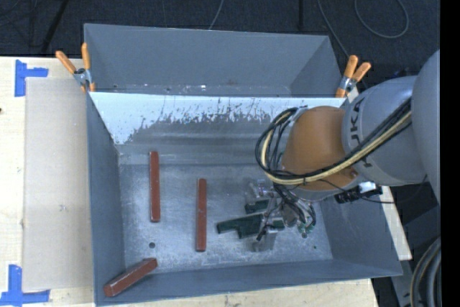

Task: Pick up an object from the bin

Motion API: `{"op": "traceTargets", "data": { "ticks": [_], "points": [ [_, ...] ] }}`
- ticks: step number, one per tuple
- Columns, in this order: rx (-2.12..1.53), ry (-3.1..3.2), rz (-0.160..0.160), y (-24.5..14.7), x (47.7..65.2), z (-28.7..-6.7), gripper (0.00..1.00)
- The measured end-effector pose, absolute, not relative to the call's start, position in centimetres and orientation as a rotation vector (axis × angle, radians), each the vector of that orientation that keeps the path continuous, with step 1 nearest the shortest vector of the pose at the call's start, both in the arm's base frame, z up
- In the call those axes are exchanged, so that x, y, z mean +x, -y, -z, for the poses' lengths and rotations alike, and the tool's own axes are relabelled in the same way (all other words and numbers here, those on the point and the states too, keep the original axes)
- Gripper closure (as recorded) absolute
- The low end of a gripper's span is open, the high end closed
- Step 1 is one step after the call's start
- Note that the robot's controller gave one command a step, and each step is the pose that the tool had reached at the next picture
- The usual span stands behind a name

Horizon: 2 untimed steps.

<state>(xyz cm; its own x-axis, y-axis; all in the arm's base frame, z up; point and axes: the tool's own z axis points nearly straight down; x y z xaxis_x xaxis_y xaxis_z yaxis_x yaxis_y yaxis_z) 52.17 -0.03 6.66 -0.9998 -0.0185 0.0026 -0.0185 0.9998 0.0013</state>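
Tool near right bin wall, dark green piece beside, brown sticks leftward

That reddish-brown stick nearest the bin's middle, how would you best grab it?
Probably mid-length, from straight above, closing across its narrow width: the reddish-brown stick lies flat, long and thin, with bare floor either side.

Grey arm: thick link enters from right edge of view, angled down and leftward. Wrist sits under rounded orange cover, tilted toward lower left. Black and yellow cables loop round left side of cover, then run back along grey link. Below cover, gripper points down, low in view; dark metal body, thin wires on its right side.
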Motion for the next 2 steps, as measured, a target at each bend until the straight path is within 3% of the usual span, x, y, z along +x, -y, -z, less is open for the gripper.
{"op": "traceTargets", "data": {
  "ticks": [1, 2],
  "points": [
    [0.031, 3.142, 0.0, 0.1, 52.3, -7.1, 1.0],
    [0.052, 3.147, 0.002, -3.9, 47.3, -21.8, 1.0]
  ]
}}
